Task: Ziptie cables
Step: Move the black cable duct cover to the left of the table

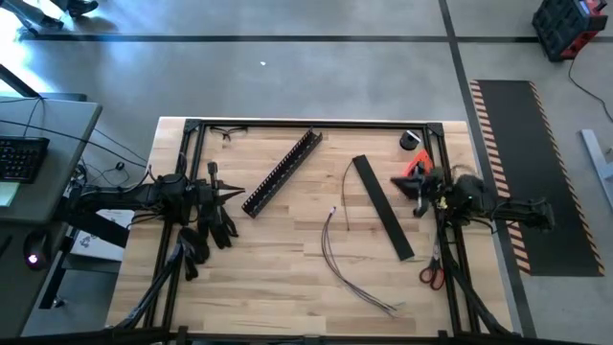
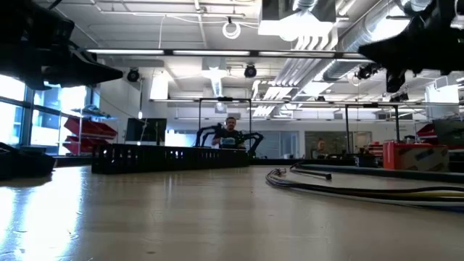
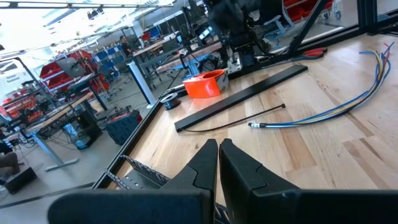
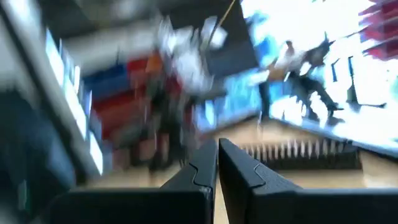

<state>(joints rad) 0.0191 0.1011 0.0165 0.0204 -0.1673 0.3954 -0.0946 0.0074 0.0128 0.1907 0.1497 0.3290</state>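
Left gripper [image 3: 218, 163] and right gripper [image 4: 217, 163] — jaws pressed together, holding nothing, well apart from the cables [image 1: 337, 251].

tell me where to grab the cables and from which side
Probably best to grip the cables on the stretch where the wires run close together, near the bound end, not at the splayed tips toward the table's front. Come straight down from above with the fingers across the run: the wires lie flat on the wood, so a side approach would likely just push them.
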